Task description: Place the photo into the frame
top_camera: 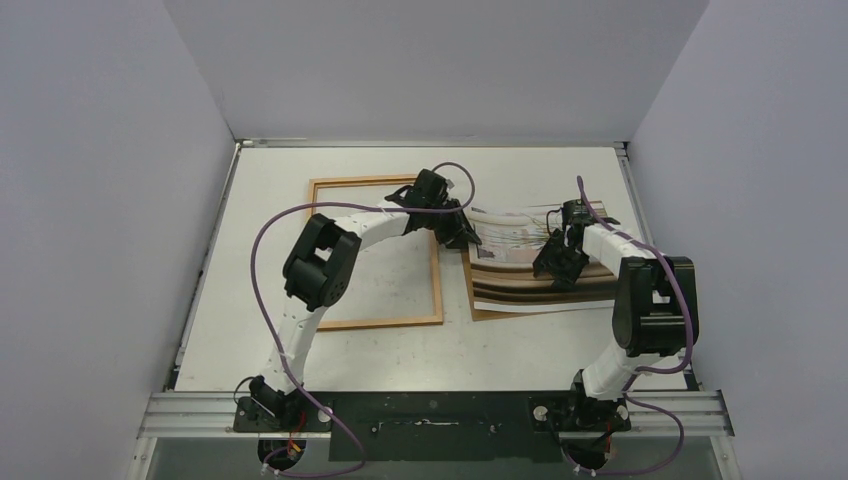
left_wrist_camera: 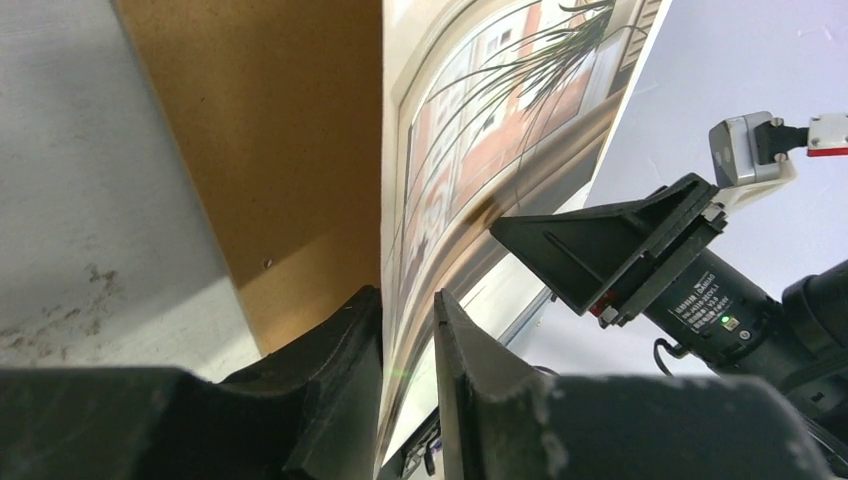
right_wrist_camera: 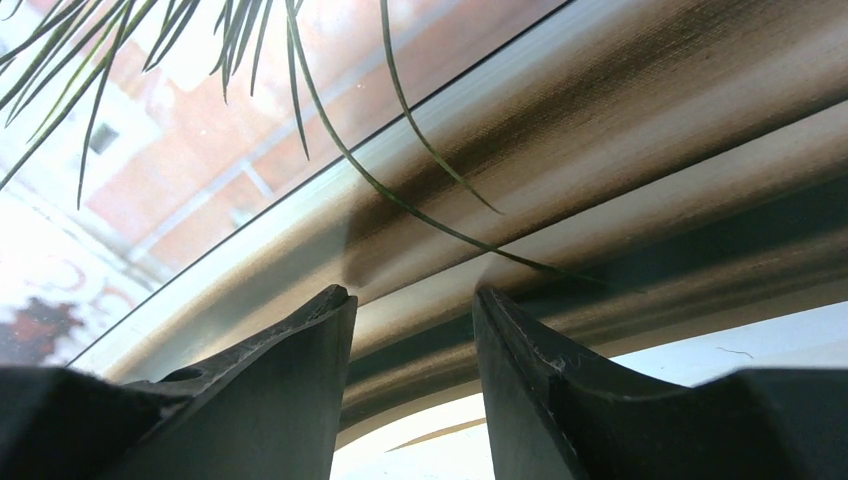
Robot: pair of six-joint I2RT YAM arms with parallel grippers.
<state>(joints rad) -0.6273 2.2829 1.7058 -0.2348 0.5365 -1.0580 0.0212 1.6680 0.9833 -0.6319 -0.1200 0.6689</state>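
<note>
White tabletop carries everything. Left gripper is closing on the left edge of the photo, which curves up beside a brown fibreboard panel right of centre. Right gripper hangs spread over the print's striped lower band, grasping nothing. Left of centre, the orange-brown wooden frame lies flat, just beside the photo.

This is a robotics lab test cell: plain pale walls close in the left, right and far sides of a white table. Two black-and-white robot arms trailing purple cables are bolted to an aluminium rail along its near edge.
</note>
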